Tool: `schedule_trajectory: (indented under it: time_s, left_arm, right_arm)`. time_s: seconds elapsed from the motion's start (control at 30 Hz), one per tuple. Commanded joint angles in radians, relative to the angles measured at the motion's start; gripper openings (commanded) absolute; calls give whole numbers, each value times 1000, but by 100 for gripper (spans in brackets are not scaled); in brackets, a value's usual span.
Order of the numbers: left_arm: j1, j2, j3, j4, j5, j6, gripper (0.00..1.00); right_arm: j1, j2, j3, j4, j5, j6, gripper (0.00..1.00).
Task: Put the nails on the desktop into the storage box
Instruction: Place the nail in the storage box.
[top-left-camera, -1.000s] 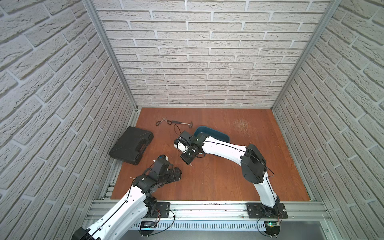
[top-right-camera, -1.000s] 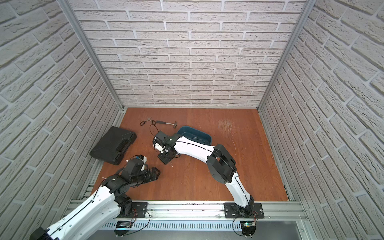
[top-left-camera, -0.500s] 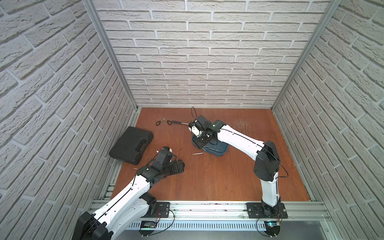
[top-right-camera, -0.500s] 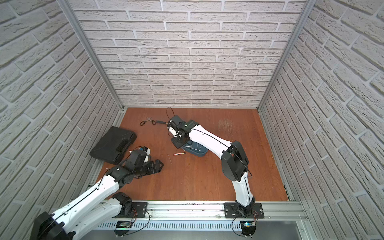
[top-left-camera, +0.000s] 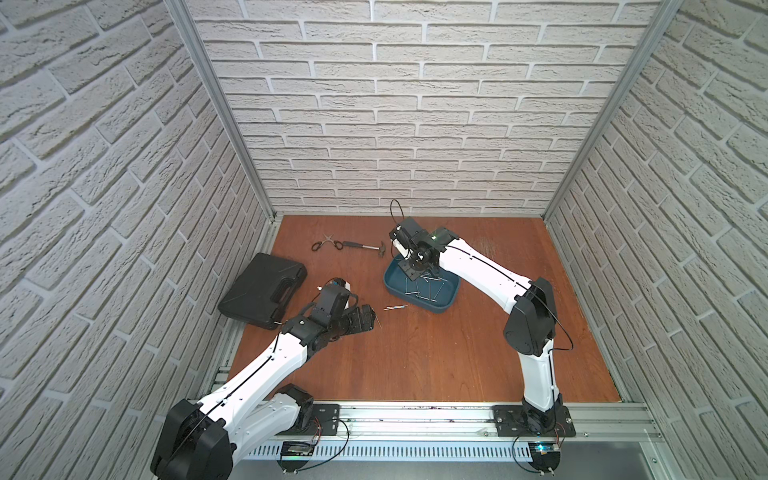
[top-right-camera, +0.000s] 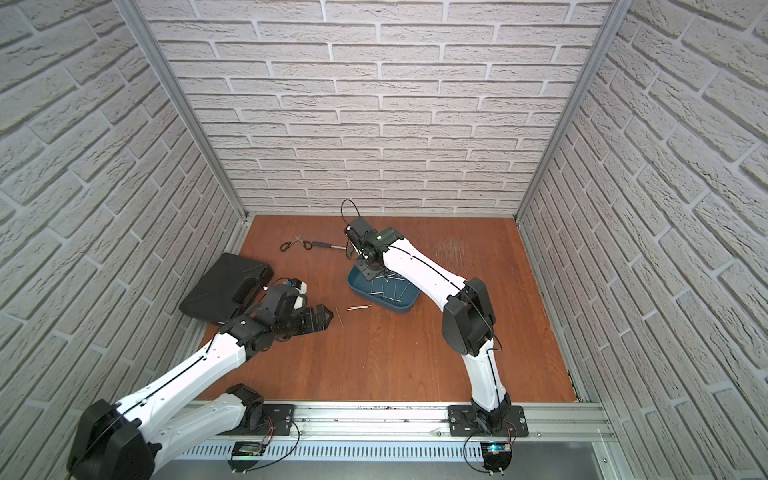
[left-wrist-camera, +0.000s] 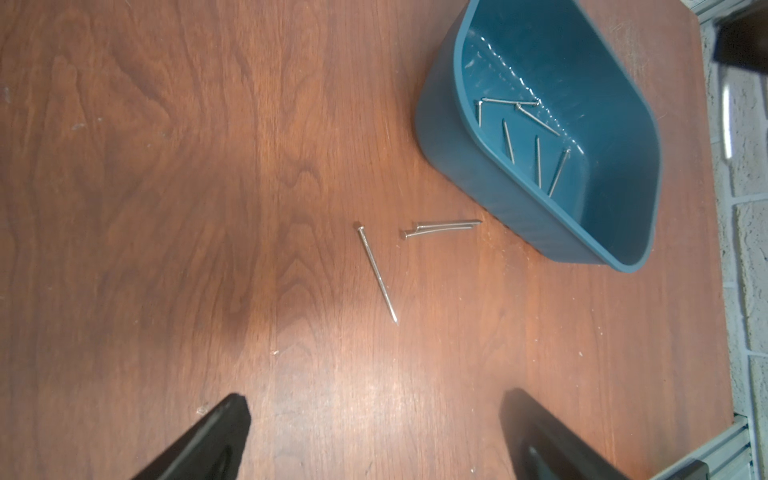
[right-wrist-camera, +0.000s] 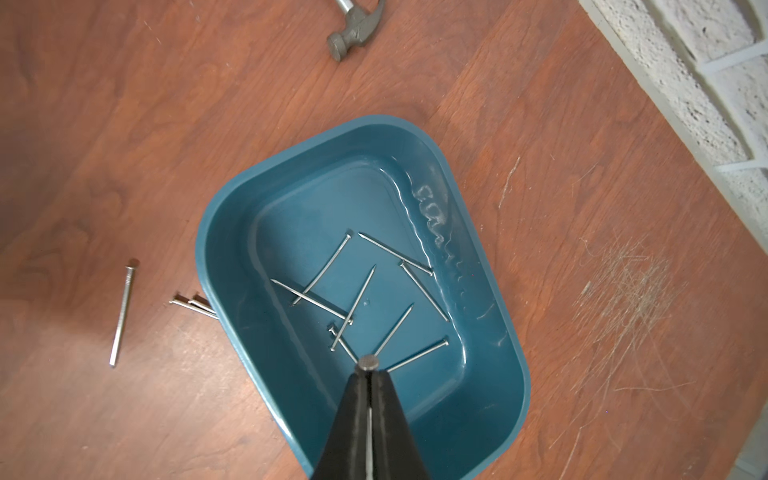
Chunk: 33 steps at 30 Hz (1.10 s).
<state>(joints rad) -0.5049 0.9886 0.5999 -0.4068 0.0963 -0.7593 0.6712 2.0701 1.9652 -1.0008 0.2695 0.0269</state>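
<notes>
Nails (top-left-camera: 424, 286) lie scattered inside the storage box (top-left-camera: 440, 308) in both top views. Three more are out on the desktop (top-left-camera: 436, 353), between the box and my left gripper (top-left-camera: 371, 319): a pair of nails (top-left-camera: 395, 307) side by side, and a single nail (top-left-camera: 377, 322) just beside that gripper. My right gripper (top-left-camera: 409, 272) hangs over the end of the box nearer the hammer (top-left-camera: 365, 246). The scissors (top-left-camera: 326, 243) and a black tool case (top-left-camera: 264, 289) lie well apart from the box.

From my left wrist, my left gripper (left-wrist-camera: 376, 397) stands wide with nothing in it. The single nail (left-wrist-camera: 377, 274) is ahead of it, and the pair of nails (left-wrist-camera: 440, 227) is close to the box wall (left-wrist-camera: 519, 208).

From my right wrist, my right gripper (right-wrist-camera: 368, 374) is pinched narrow on a held nail (right-wrist-camera: 368, 363). Its head shows at my fingertips, above several crossed nails (right-wrist-camera: 320, 270) on the box floor
</notes>
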Motion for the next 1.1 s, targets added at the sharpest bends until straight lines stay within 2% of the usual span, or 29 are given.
schedule_trajectory:
  time_s: [0.0, 0.07, 0.17, 0.5, 0.77, 1.07]
  left_arm:
    - [6, -15, 17, 19, 8, 15, 98]
    - [8, -26, 12, 12, 6, 14, 98]
    - [7, -45, 2, 6, 1, 11, 98]
    - [6, -97, -53, -17, -10, 4, 98]
    - [7, -194, -117, -71, -27, -10, 98]
    - [8, -308, -179, -119, -24, -32, 98]
  right_arm:
    - [-5, 1, 31, -22, 26, 3, 26]
    - [-6, -8, 31, -25, 28, 6, 37]
    - [0, -25, 31, -30, 3, 14, 42]
    - [124, -25, 1, 3, -120, 89, 42]
    - [205, 82, 58, 48, -231, 181, 38]
    - [220, 203, 98, 71, -252, 247, 35]
